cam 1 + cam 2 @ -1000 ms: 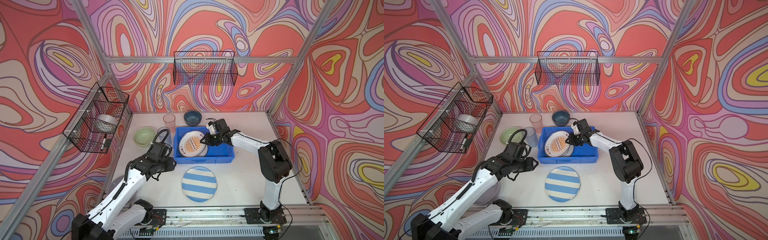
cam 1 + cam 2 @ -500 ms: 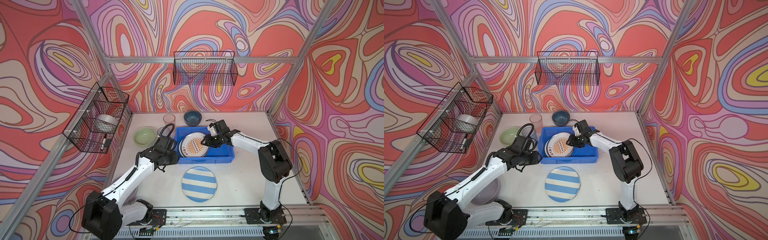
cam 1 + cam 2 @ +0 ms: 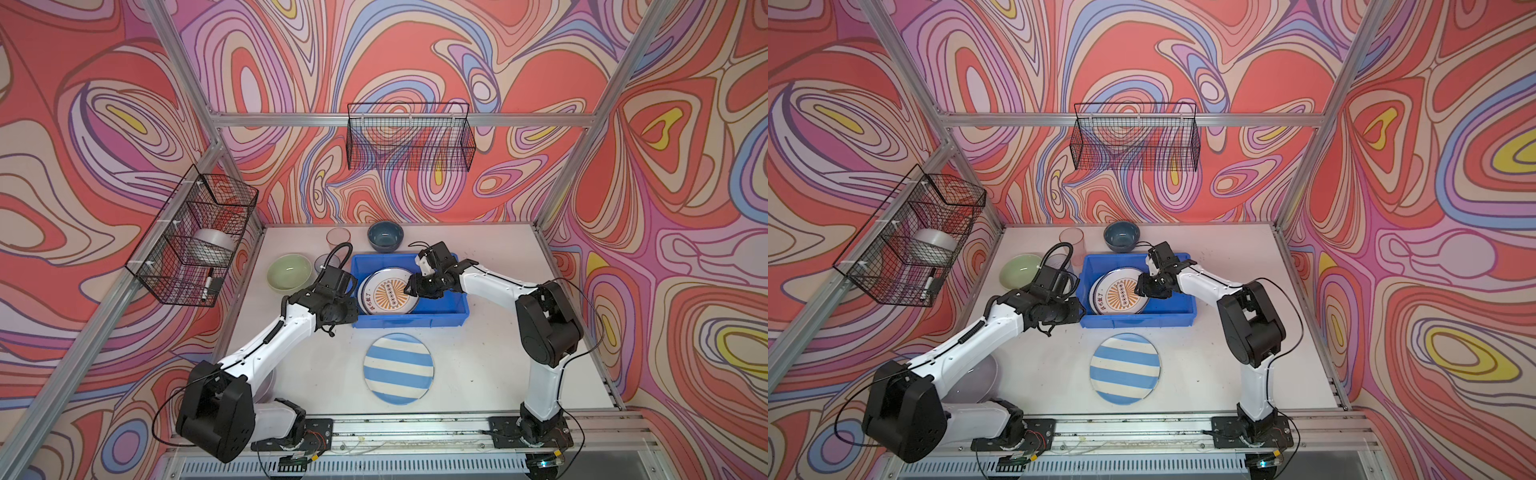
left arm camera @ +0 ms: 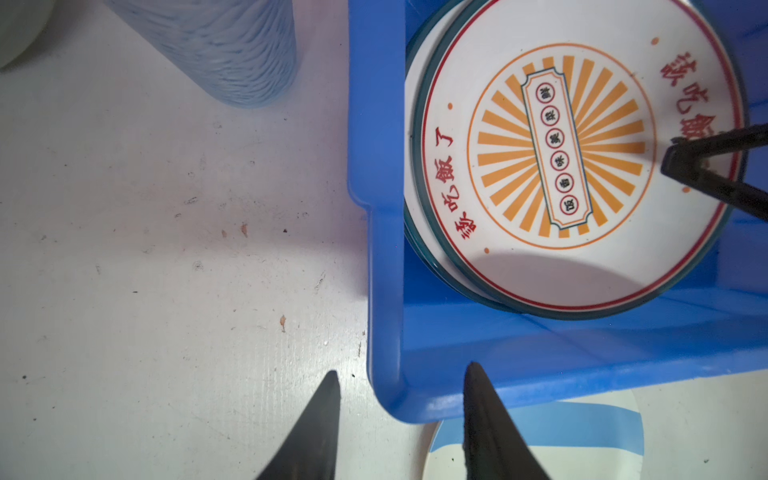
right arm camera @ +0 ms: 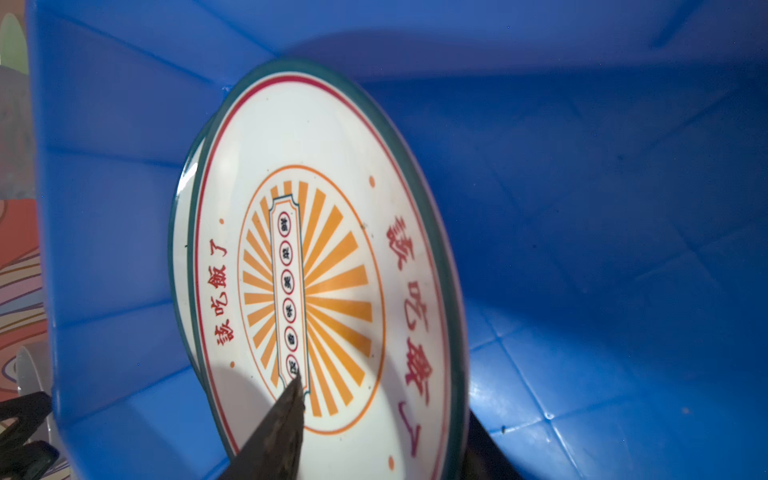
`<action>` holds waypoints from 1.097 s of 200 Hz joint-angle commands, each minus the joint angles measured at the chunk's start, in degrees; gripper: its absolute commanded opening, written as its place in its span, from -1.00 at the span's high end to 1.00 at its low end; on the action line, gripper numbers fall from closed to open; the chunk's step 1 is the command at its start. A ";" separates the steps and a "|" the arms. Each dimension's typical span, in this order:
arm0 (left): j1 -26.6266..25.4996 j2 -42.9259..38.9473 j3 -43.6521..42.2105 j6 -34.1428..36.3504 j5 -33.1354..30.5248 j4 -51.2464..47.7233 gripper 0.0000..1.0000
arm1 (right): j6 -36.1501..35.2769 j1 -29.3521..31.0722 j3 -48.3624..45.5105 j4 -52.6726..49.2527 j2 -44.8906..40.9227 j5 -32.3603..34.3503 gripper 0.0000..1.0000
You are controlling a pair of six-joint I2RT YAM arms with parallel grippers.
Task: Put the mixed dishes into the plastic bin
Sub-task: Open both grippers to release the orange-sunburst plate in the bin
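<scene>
My left arm [image 3: 270, 345] reaches forward and low, with the left pincer [image 4: 402, 370] turned down and its jaws standing apart. My right arm [image 3: 490, 286] folds inward at the elbow; the right pincer [image 3: 415, 289] is parted too.

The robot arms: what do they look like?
The left arm and right arm have white tubular links, bulky black joints and black cables looping outside. The left gripper and right gripper each end in two black pointed fingers.

Robot lab cell: aluminium frame [image 3: 291, 120], swirl-printed walls [image 3: 415, 50]

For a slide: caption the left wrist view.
Open left gripper at a corner of the blue bin; lettered plates inside.
</scene>
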 commanded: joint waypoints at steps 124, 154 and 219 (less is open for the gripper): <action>0.40 2.65 2.40 0.92 3.13 1.93 0.31 | -2.77 2.67 5.79 -4.61 3.51 4.06 -0.16; 0.43 2.43 2.10 1.33 3.67 1.92 0.31 | -2.68 3.00 6.35 -4.66 3.87 3.77 -0.17; 0.46 0.22 1.57 1.28 2.49 0.06 0.22 | -3.53 3.12 6.30 -7.47 2.02 7.35 -0.24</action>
